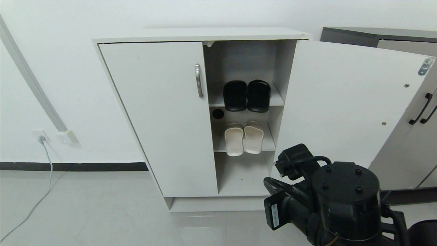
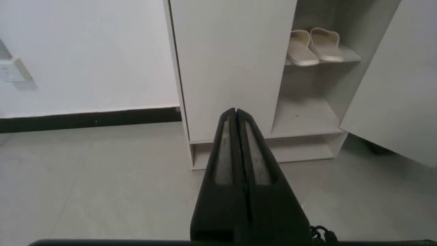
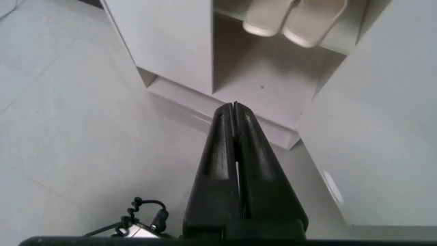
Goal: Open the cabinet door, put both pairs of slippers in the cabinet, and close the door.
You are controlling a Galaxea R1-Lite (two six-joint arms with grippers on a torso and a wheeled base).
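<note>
White-walled room: cabinet [image 1: 153, 119] door [image 1: 341, 102] open, black slippers [image 1: 246, 96] above white slippers [image 1: 243, 138], seemingly overhanging.

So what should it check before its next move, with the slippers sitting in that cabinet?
1. Black slippers on the upper shelf: ok.
2. White slippers on the shelf below: ok.
3. Slippers clear of the door's swing: cannot tell; both pairs slightly overhang their shelf edges.
4. Right door closed: not ok, it stands wide open.
5. Left door closed: ok.
6. Right hand and left hand shut and empty: ok.
</note>
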